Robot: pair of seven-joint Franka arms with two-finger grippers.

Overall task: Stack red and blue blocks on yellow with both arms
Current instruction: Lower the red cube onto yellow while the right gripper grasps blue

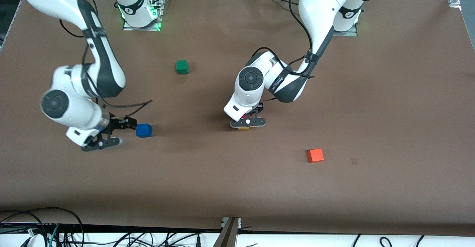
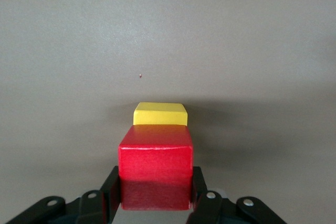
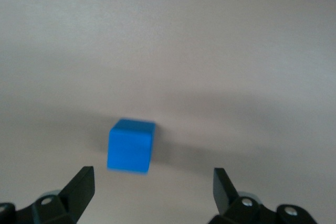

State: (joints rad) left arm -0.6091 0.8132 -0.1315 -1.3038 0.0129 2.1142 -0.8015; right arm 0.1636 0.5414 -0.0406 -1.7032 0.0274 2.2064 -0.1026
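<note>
Red block [image 2: 155, 169] is clamped in the left gripper [image 2: 155, 203] over the yellow cube [image 2: 160, 114]; the blue block [image 1: 144, 130] lies ahead of the right gripper's [image 1: 111, 132] parted fingers. Green cube [image 1: 182, 67] and orange cube [image 1: 315, 155] are left well apart.

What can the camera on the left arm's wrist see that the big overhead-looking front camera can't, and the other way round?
Only the left wrist view clearly shows the red block clamped in the left gripper, just above the yellow block.

Only the front view shows both arms, the right gripper open beside the blue block, the green block and the orange block.

Both show the brown table, the left gripper and the yellow block, though in the front view only a yellow sliver peeks out under that gripper.
</note>
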